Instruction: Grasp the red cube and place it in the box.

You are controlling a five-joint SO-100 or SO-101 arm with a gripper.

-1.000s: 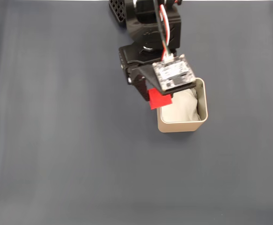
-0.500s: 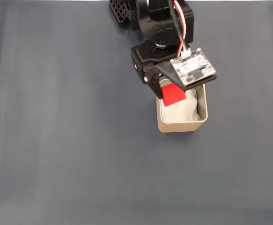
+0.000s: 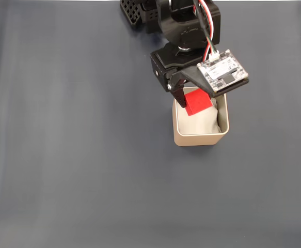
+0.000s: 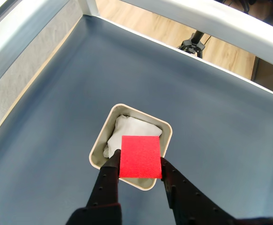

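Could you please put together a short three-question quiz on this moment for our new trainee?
1. True or false: the gripper is shut on the cube.
2. Multiple choice: in the wrist view, the cube is (A) on the mat beside the box, (B) held above the box's opening, (C) resting on the white padding.
3. Short answer: what has to happen next to finish the task?

Key
1. True: both fingers press the cube's sides.
2. B: the cube is held over the box in the fixed view too.
3. Probably the gripper opens, perhaps after lowering a little, so that the cube drops onto the padding.
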